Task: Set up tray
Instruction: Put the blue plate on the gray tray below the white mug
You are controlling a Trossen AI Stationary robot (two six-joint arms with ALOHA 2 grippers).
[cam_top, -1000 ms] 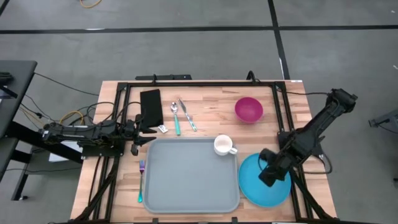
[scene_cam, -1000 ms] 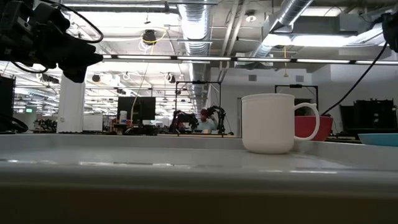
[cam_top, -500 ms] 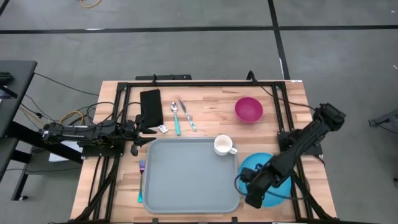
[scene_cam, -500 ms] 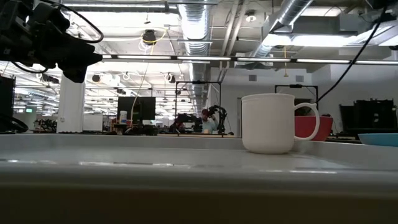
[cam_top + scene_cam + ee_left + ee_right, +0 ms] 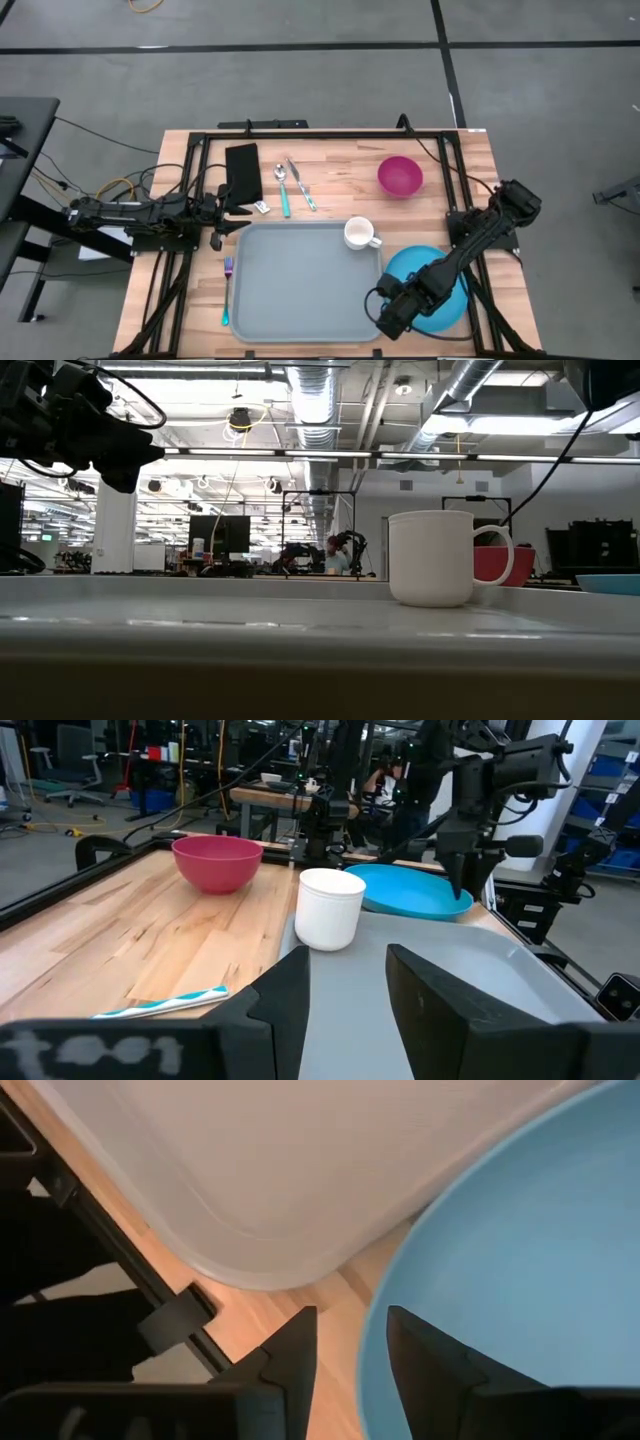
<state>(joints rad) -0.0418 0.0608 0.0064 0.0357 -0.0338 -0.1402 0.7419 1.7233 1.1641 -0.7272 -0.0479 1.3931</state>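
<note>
a: where is the right gripper [image 5: 390,318] placed?
b: it is held low at the near edge of the blue plate [image 5: 445,300], by the tray [image 5: 300,290] corner, fingers [image 5: 285,1355] parted with a narrow gap, nothing gripped.

a: and the left gripper [image 5: 222,222]?
b: it is parked by the tray's far left corner, fingers slightly apart, empty.

a: how is the tray laid out?
b: it is set centrally on the table [image 5: 340,170]; a white mug [image 5: 358,233] is stood in its far right corner.
</note>
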